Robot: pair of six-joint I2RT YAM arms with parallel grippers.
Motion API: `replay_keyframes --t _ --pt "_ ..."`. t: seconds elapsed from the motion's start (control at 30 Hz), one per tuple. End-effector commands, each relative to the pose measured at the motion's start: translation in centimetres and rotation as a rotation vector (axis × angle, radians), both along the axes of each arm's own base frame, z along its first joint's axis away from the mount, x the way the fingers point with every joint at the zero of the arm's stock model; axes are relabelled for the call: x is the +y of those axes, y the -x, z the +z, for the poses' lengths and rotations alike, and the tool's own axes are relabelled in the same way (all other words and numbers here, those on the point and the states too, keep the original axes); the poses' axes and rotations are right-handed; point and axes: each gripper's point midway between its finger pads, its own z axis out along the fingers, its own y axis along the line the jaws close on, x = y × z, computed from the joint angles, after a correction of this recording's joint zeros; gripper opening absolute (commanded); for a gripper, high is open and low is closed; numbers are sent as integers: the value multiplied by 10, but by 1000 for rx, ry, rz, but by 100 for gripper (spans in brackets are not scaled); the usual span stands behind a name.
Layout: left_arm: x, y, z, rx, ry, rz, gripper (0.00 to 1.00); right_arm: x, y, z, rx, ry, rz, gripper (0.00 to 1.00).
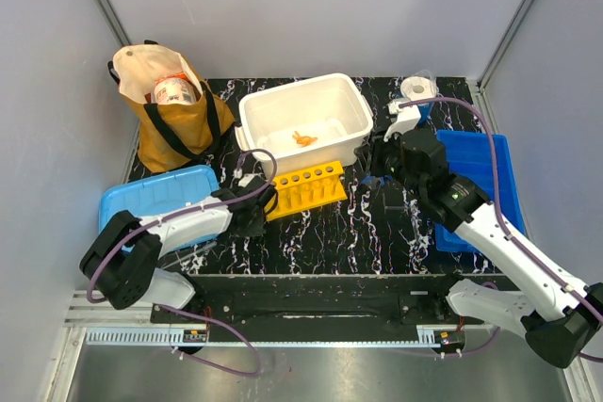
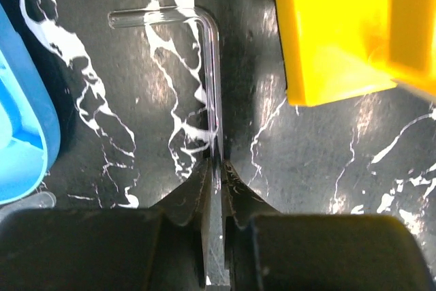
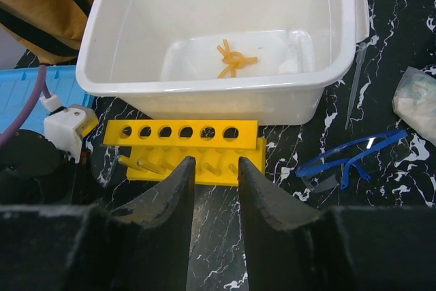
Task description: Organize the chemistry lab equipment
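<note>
A bent clear glass tube [image 2: 212,66] lies on the black marbled table. My left gripper [image 2: 216,167] is shut on its near end, just left of the yellow test tube rack [image 2: 340,25]; from above this gripper [image 1: 254,202] sits at the rack's left end. Behind the rack [image 3: 184,131] stands a white tub [image 3: 204,93] with a small orange knotted piece [image 3: 233,59] inside. My right gripper [image 3: 216,161] hangs open and empty over the table to the right of the rack. To its right lie blue-framed safety glasses [image 3: 354,161], a thin clear tube [image 3: 354,83] and a clear packet [image 3: 417,100].
A brown cloth bag [image 1: 174,110] holding a jar stands at the back left. A light blue lid [image 1: 155,193] lies at the left and a blue tray [image 1: 490,171] at the right, partly under the right arm. A white roll [image 1: 415,88] sits at the back right.
</note>
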Motion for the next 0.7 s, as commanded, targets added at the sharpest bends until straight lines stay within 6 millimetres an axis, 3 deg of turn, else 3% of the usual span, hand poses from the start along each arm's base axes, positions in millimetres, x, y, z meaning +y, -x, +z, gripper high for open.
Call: replay_keyframes --t 0.0,0.2,0.33,0.5,0.57,0.67 --pt "-1 25 -2 56 70 0 9 -2 0 12 -41 -41 -12 37" --pt "-15 35 14 44 190 -9 8 7 14 -4 34 -111 32 37" --pt "-27 42 23 39 269 -42 8 22 32 -28 159 -210 85 37" --pt "-44 48 39 6 348 -98 7 61 66 -88 423 -404 196 36" --pt "-53 49 44 -8 381 -120 6 73 73 -103 480 -452 197 36" --pt "-67 57 47 -1 442 -146 6 95 83 -110 520 -546 231 36"
